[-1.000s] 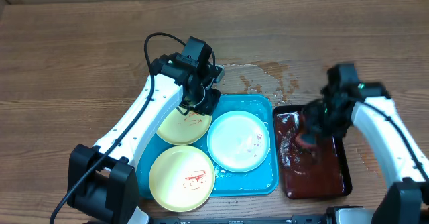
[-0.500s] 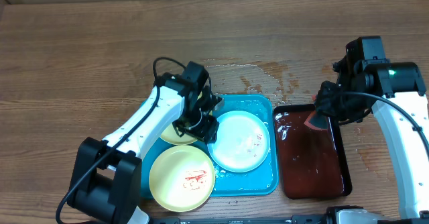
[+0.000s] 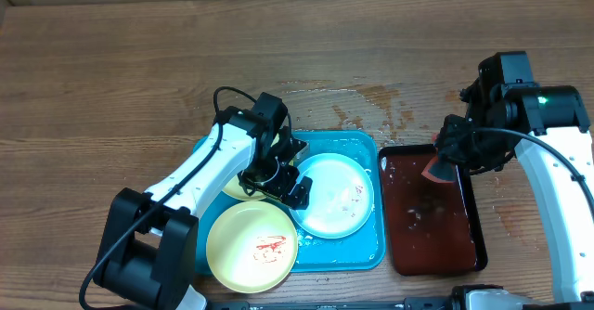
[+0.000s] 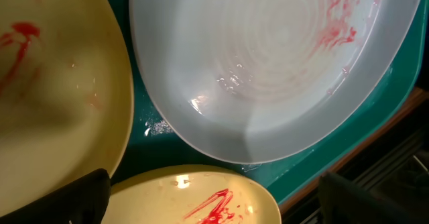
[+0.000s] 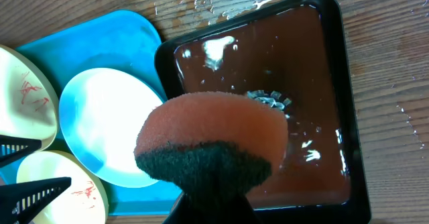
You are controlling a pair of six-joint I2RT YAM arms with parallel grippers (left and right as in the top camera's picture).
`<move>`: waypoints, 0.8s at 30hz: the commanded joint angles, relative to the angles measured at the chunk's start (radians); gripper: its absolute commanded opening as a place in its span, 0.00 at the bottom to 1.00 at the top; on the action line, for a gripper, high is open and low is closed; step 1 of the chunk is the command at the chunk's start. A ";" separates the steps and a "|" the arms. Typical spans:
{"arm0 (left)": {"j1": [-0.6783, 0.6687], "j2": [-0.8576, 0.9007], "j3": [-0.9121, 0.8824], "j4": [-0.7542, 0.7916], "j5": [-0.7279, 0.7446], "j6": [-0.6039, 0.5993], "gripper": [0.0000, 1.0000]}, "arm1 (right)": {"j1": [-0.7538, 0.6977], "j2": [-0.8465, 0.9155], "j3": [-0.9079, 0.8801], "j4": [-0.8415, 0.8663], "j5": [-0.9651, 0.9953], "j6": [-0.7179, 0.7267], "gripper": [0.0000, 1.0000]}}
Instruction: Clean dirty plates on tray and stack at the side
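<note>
Three plates sit in the tray [image 3: 364, 247], lower centre of the overhead view:
- White plate [image 3: 331, 195] at right, red smears on its right side.
- Yellow plate [image 3: 252, 245] at lower left, smeared.
- Second yellow plate [image 3: 232, 186] at upper left, partly hidden under the arm.

Nothing is stacked at the side, so the job is judged barely started.

Left pincer [image 3: 288, 186] is released, jaws spread wide and nothing between them. It hangs low over the spot where the white plate's left rim meets the yellow ones. Contact with a plate cannot be told.

Right pincer [image 3: 442, 160] is clenched on a sponge [image 5: 211, 140], orange with a dark scrub face. It is held above the upper end of the dark tray [image 3: 479, 247] at frame right, which holds brown liquid. Water is spilled on the surface [image 3: 111, 78] above both trays.

Step in hand is judged to be setup for scrubbing the white plate. Next, that plate's rim should be pinned or gripped by the left pincer. The sponge should then be carried left across the tray edges and pressed on the smears.
</note>
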 commanded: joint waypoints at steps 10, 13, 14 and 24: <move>-0.027 0.005 -0.032 0.017 0.074 -0.064 0.70 | 0.004 -0.025 0.032 0.005 0.006 -0.003 0.04; -0.042 0.005 -0.055 0.039 -0.023 -0.130 0.66 | 0.004 -0.025 0.032 0.005 0.006 -0.003 0.04; -0.047 0.005 -0.065 0.049 -0.063 -0.163 0.66 | 0.004 -0.025 0.032 0.005 0.006 -0.003 0.04; -0.055 0.006 -0.086 0.146 -0.133 -0.298 0.53 | 0.004 -0.025 0.032 0.003 0.006 -0.003 0.04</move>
